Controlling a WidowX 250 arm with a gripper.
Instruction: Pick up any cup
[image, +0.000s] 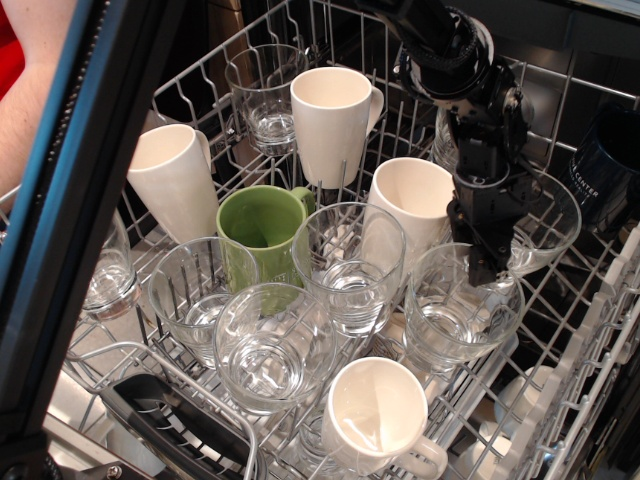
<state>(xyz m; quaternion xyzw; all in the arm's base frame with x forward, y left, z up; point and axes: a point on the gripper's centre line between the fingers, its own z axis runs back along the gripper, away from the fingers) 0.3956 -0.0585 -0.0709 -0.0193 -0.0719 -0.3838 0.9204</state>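
- Along the left edge a dark slanted bar (75, 200) crosses the whole view; it hides part of the dish rack (200, 80), most of a glass tumbler (110, 275) behind it and the left side of a tall white mug (175, 180).
- The gripper (487, 270) hangs tip-down at the far right rim of the cup (462, 310), a clear wide-mouthed tumbler in the right half of the rack. Its fingers merge into one dark shape against the glass, so whether they are apart or together cannot be told, nor whether they straddle the rim or only touch it.
- The black arm (450, 50) is cut off by the top edge.
- Behind the gripper a clear glass bowl (545, 225) is partly covered by it; further right a dark mug (605, 165) is cut by the frame.
- A white mug (405, 205) stands just left of the gripper, close to the cup's rim; room there is tight.
- A central tumbler (350, 260) sits just beside the cup on its left, and another white mug (375, 415) lies tilted in front.
- Also in the rack: a green mug (262, 225), two tumblers at the front left (200, 290) (270, 345), a white mug at the back (333, 120) and a tumbler beside it (265, 95).
- Above the cup's mouth the space is open apart from the gripper.
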